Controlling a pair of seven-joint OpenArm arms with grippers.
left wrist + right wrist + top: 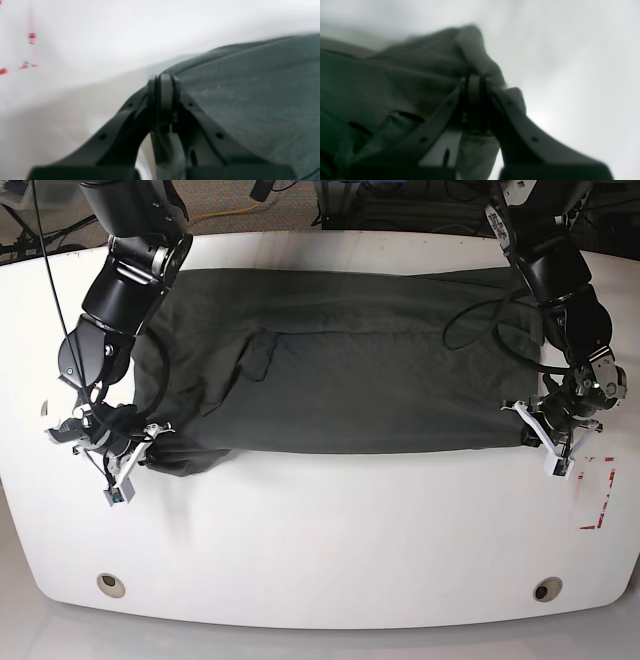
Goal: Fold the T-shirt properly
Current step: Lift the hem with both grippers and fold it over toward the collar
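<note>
So the big, plain charcoal-grey short-sleeved T-shirt of soft wrinkly cotton (340,380) is lying spread sideways across the glossy white rounded table (330,550), and it's looking like one long fold is already in: the near edge is running fairly straight from one gripper to the other. I'd say we're early-to-middle here, with the sleeve end and the cross folds still waiting.

The black plastic left gripper (556,442) is pinching the near corner of the shirt at its end, jaws pressed tight together on the cloth (the wrist view is showing fabric squeezed right between the pads). The black right gripper (128,452) is doing the same at the opposite end, clamped on a bunched, lumpy wad of fabric.

Cloth is looking matte, slightly linty, creased around a floppy flap mid-shirt. Red tape marks (598,495) are sitting just beside the left gripper.
</note>
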